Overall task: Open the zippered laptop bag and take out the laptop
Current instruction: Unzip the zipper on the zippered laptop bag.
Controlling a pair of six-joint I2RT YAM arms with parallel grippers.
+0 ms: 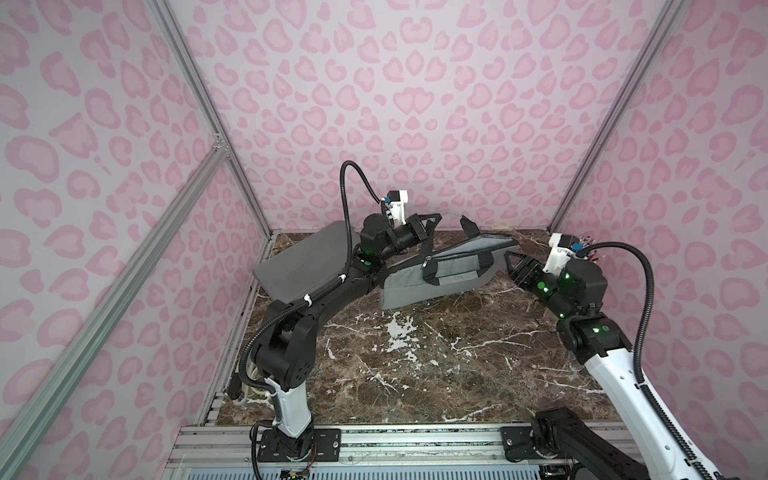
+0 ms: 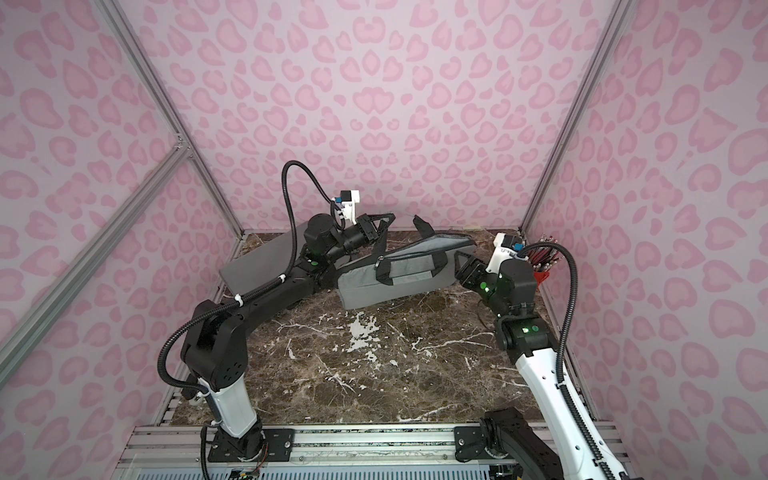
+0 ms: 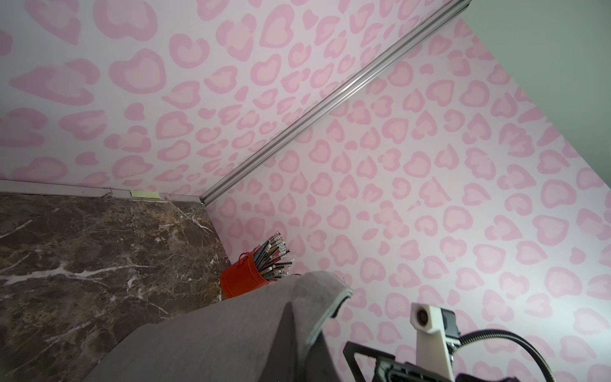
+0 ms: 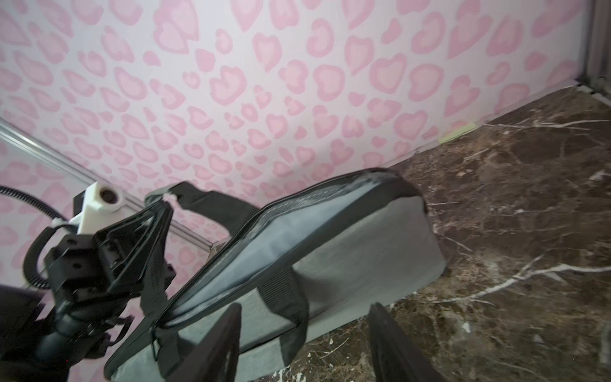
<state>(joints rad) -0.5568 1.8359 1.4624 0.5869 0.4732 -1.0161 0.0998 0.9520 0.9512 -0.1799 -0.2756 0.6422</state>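
Right wrist: laptop bag (image 4: 363,251) just ahead of R pincer (image 4: 305,306).

Left arm (image 1: 328,291) and right arm (image 1: 590,332) are both mostly matte black, with a white plastic shell (image 1: 619,374) near the base on the left one and on the forearm of the right. Ribbed black hose (image 1: 647,291) runs outside each, white zip ties (image 1: 307,298) on the left one. Green status lights (image 1: 540,286) on the joints, and a chunky white camera mount (image 1: 398,206) at each wrist. Left gripper (image 4: 165,206) and right gripper (image 4: 305,307): skeletal black triangle fingers.
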